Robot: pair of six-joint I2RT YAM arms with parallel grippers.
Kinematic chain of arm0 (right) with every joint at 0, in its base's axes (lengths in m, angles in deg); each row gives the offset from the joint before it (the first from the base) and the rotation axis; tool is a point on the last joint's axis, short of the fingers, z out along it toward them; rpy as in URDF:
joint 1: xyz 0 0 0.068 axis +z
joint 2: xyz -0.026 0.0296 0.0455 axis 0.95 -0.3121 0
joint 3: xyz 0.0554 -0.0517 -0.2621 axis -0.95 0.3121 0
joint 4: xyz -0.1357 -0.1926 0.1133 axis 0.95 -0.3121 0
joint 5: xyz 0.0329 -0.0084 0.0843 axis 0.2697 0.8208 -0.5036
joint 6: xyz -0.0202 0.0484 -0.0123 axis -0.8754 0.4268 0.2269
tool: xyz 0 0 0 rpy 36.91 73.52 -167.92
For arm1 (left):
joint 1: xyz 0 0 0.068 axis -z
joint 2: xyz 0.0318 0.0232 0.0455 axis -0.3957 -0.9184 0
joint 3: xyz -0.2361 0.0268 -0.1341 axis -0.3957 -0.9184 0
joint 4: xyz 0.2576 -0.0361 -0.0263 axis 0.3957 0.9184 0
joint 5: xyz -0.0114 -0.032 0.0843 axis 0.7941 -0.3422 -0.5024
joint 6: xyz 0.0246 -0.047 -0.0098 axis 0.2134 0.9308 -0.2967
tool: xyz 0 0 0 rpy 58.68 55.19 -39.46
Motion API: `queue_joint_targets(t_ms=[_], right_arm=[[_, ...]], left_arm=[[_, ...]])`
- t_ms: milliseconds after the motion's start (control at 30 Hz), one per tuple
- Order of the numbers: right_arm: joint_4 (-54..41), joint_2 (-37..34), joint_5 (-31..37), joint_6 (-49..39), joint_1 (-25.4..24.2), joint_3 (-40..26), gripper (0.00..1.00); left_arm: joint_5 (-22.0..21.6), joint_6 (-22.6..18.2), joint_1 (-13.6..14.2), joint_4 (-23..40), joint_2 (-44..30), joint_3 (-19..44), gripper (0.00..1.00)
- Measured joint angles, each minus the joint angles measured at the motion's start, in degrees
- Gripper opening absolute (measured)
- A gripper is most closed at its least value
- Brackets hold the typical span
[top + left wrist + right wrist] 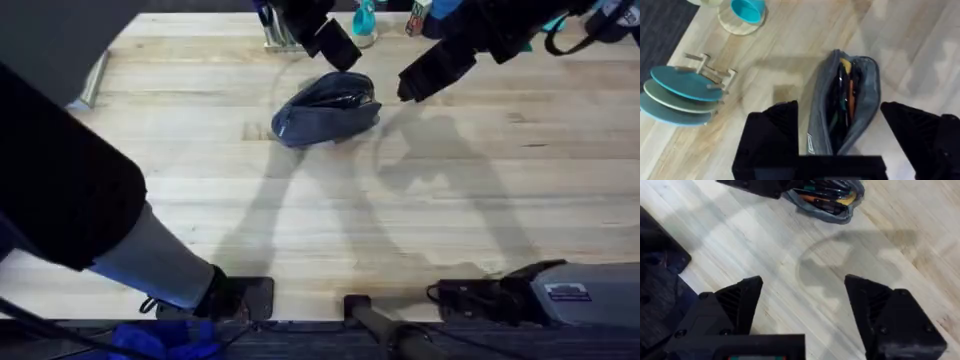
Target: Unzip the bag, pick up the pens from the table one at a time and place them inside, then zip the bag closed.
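Toward the far middle of the table sits the bag, zipper open, with pens inside. Left gripper hangs right over it, fingers spread wide. Right gripper hovers beside it, also spread, holding nothing.

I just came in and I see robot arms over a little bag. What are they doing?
Two robot arms are packing a blue-grey bag on the wooden table. The bag is unzipped, and pens are already lying inside it. The left hand hangs open right above the bag, with one finger on each side. The right hand is open too, hovering over bare table beside the bag and holding nothing. The bag isn't zipped shut yet.
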Motion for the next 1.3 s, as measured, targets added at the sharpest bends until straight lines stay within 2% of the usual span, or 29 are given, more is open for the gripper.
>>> queue_joint_targets(t_ms=[267,500,767,967,1067,1300], right_arm=[[0.0,0.0,0.0,0.0,0.0,0.0,0.996],[0.0,0.0,0.0,0.0,0.0,0.0,0.997],[0.0,0.0,0.0,0.0,0.0,0.0,0.996],[0.0,0.0,0.0,0.0,0.0,0.0,0.996],[0.0,0.0,0.0,0.0,0.0,0.0,0.996],[0.0,0.0,0.0,0.0,0.0,0.0,0.996]], left_arm=[[-0.4,0.2,0.0,5.4,0.0,5.0,0.995],[-1.1,-0.9,-0.3,9.4,0.8,5.5,0.995],[-1.3,-3.6,-3.9,13.2,9.8,5.5,0.995],[-1.3,-6.2,-5.4,15.9,14.0,5.4,0.995],[-1.3,-7.5,-6.9,15.8,15.7,3.7,0.993],[0.6,-13.8,-12.2,15.1,24.2,-6.4,0.995]])
